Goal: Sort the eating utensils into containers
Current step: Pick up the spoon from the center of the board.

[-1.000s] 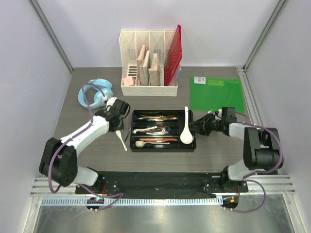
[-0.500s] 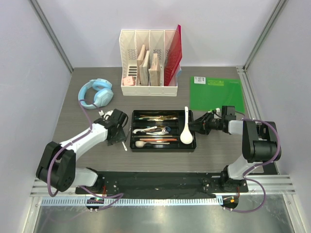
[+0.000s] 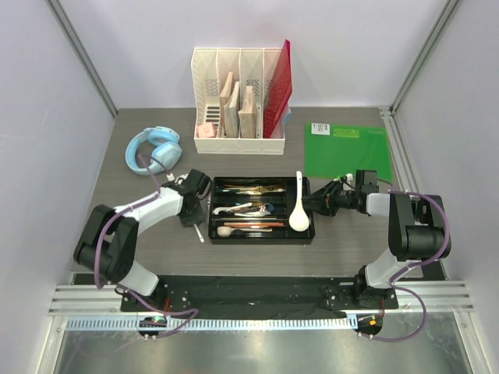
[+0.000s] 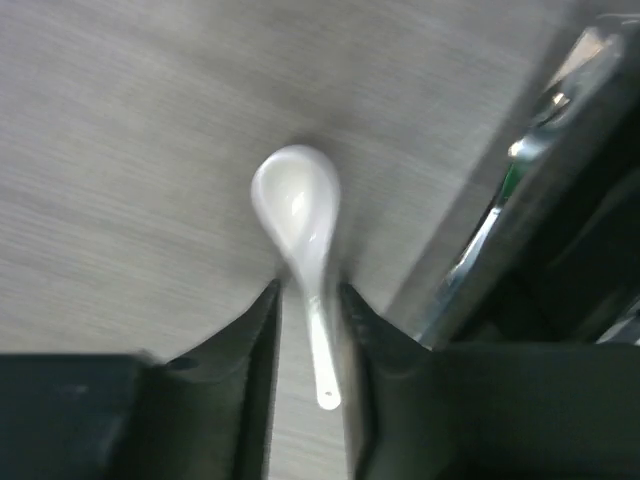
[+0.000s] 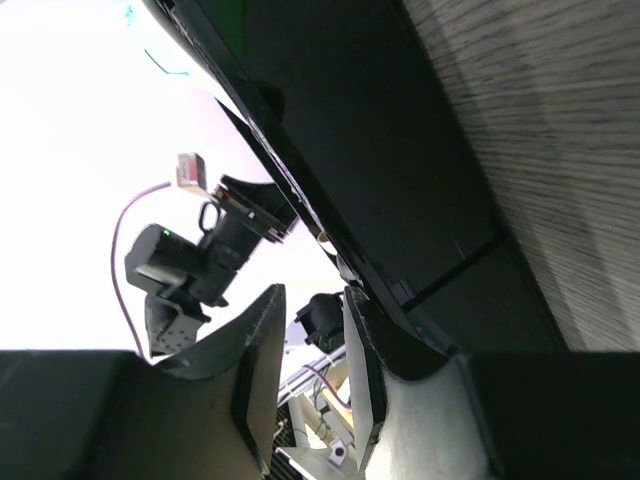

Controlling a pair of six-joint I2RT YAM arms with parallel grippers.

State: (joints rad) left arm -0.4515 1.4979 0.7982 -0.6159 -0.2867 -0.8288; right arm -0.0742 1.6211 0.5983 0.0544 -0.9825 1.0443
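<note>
The tray looks partly filled, one white spoon lies on the table between the left gripper's released jaws, and I cannot tell about the right gripper's jaws.

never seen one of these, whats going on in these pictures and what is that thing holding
These are two robot arms bolted at the near edge of a table, sorting cutlery. The wide picture comes from a fixed camera above and behind them. The other two come from a camera on each wrist, looking past its own fingers.

On the table are a black cutlery tray, partly filled, with a large white soup spoon at its right end, a white file organizer, blue headphones and a green sheet.

The left end effector straddles the handle of a small white spoon lying on the table beside the tray, jaws open, nothing lifted. The right end effector sits at the tray's right edge; whether it grips the rim is unclear.
</note>
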